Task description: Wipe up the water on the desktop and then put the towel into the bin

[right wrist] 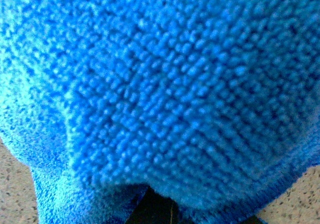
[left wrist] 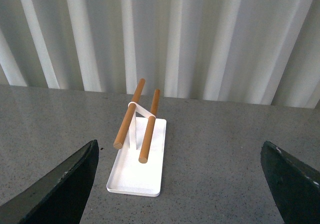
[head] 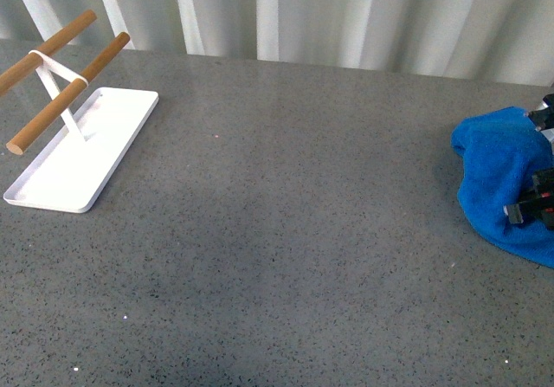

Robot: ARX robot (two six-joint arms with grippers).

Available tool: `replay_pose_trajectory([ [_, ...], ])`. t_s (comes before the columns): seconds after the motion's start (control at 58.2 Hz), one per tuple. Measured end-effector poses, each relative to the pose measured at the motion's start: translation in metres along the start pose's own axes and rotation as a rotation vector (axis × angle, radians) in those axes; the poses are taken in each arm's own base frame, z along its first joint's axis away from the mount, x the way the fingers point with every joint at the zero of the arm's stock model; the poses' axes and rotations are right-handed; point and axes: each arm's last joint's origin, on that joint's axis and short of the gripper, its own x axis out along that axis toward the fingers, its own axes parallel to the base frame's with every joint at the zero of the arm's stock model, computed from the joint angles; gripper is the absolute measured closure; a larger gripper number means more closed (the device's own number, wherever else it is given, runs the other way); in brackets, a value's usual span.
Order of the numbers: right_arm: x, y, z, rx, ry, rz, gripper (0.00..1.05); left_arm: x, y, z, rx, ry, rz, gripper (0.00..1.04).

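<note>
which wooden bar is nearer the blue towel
The round brown wooden bar whose whole length shows; the other bar runs off the front view's left edge.

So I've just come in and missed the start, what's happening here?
A two-armed robot is working on a grey desktop. Its right end effector is at the bunched blue towel on the robot's right. The towel fills that wrist's view, so the grip itself is hidden. The left end effector is open and empty, facing a white tray with wooden bars. No water or bin shows.
</note>
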Motion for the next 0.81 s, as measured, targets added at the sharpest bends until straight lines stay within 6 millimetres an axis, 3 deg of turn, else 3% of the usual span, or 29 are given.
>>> replay_pose_trajectory([
  [0.258, 0.020, -0.014, 0.033, -0.126, -0.021, -0.118, 1.01, 0.000, 0.000, 0.000, 0.000, 0.000, 0.000, 0.07],
  [0.43, 0.036, -0.012, 0.058, -0.156, -0.050, -0.134, 1.01, 0.000, 0.000, 0.000, 0.000, 0.000, 0.000, 0.07],
  [0.687, 0.055, 0.017, 0.095, -0.168, -0.085, -0.064, 1.01, 0.000, 0.000, 0.000, 0.000, 0.000, 0.000, 0.07],
  [0.808, 0.056, 0.047, 0.108, -0.164, -0.107, 0.021, 1.01, 0.000, 0.000, 0.000, 0.000, 0.000, 0.000, 0.07],
])
